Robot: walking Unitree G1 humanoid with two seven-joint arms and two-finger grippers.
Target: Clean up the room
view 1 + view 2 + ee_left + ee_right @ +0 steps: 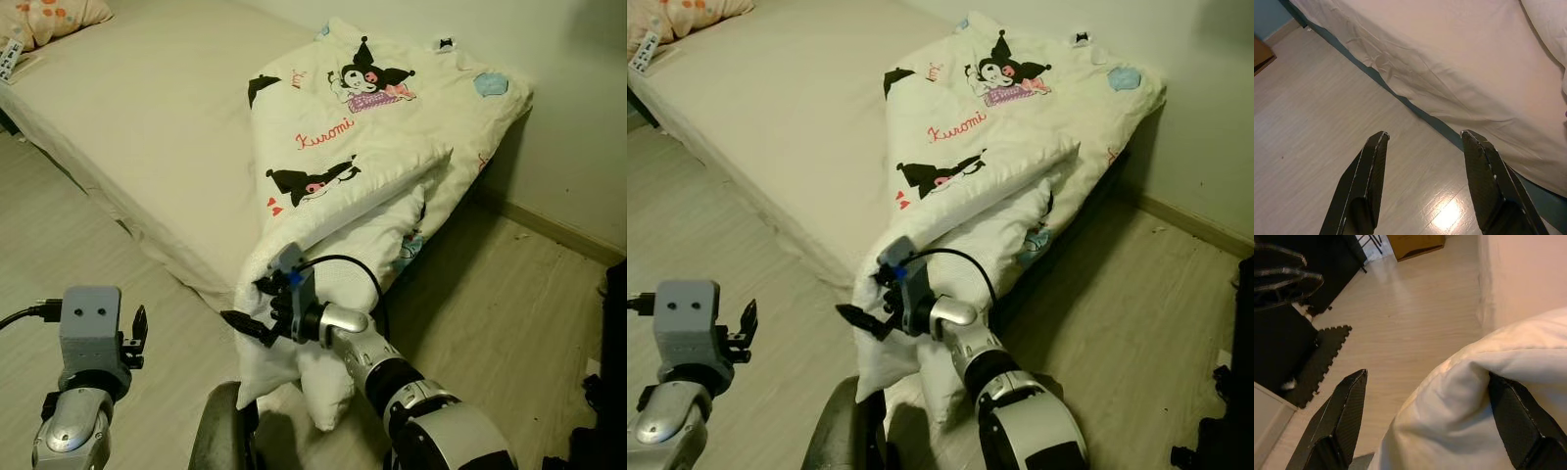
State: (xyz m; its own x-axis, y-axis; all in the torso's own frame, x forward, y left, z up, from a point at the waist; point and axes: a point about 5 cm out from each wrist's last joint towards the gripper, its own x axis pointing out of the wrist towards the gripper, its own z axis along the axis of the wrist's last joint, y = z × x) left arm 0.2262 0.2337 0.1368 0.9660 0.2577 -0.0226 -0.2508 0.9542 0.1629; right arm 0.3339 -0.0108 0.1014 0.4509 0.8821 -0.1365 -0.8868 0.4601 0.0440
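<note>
Gathering the hanging corner of the comforter [372,147] is the step in hand, as far as I can judge, and to do it well the right gripper [257,311] should push deeper into the fold before it closes, so that it takes a thick bunch of cloth and not just the skin of it. Once pinched, the lift ought to go up and toward the upper left of the frame, over the mattress [147,117], so the drooping part clears the wooden floor [490,294] without dragging.

That gripper sits low in the middle of the head view, its fingers spread wide. In the wrist view one finger [1523,426] is pressed against the white fabric while the other stands out over bare floor, with a bulge of comforter [1469,416] partly between them. It has hold of nothing yet, I would say.

The comforter itself, cream with cartoon prints, lies bunched across the upper right of the frame on the bed's far corner, and its lower end spills off the edge down toward the floor, right against the gripper.

The left gripper [137,328] waits at the lower left, fingers parted over the floor [1327,122] beside the bed's draped sheet [1449,73], touching nothing.
</note>
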